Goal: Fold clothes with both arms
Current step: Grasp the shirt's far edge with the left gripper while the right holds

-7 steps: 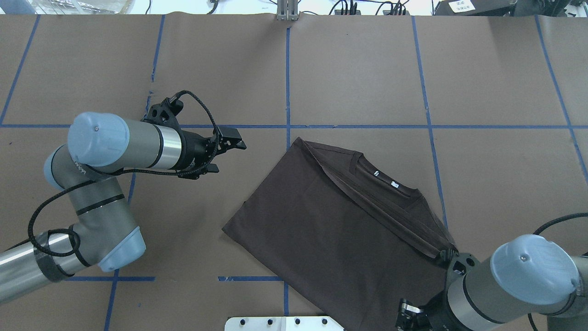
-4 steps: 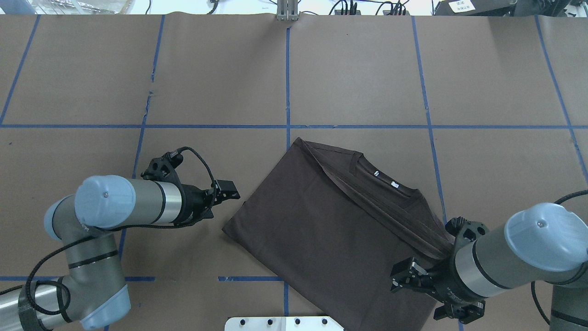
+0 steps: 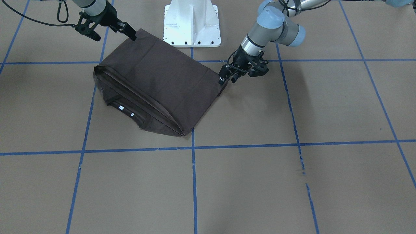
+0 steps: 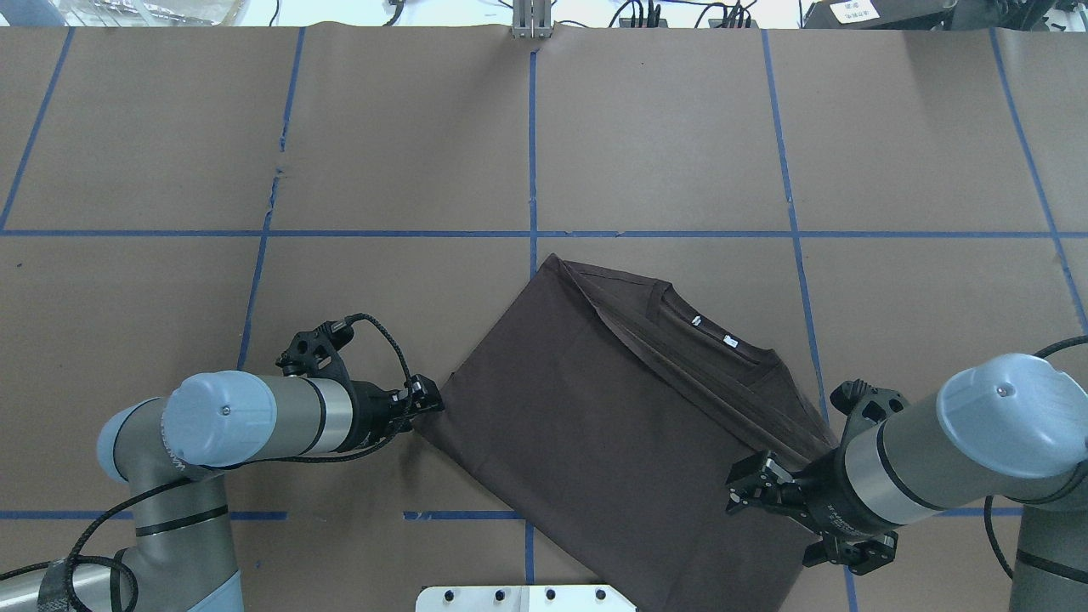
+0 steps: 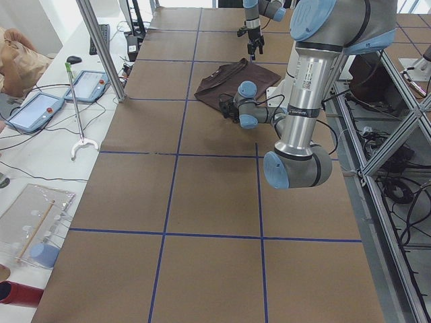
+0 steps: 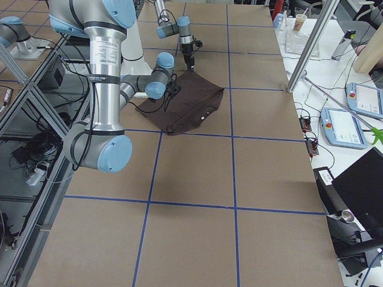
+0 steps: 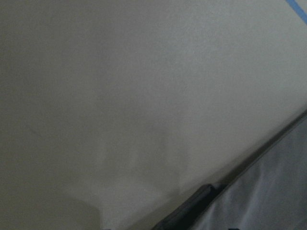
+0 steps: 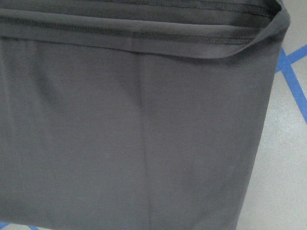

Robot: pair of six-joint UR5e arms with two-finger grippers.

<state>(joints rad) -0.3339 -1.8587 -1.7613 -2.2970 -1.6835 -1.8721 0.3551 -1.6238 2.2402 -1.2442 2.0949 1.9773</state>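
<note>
Seen from overhead, the left gripper (image 4: 422, 399), jaws well apart, sits low on the counter (image 4: 382, 127) at the left corner of the T-shirt (image 4: 612, 425). The right gripper (image 4: 775, 525), wide open, hovers over its lower-right edge. The folded shirt lies lower centre.

The T-shirt (image 4: 612, 425) was matt, soft knit cloth with stitched hems and a ribbed collar. The table cover (image 4: 680, 127) was matt brown paper marked with smooth blue tape (image 4: 533, 127). The left arm (image 4: 314, 416) and right arm (image 4: 884, 484) had satin grey metal tubes and smooth light blue caps that looked like plastic, and the pedestal (image 3: 191, 22) was white painted metal with a slight sheen.
</note>
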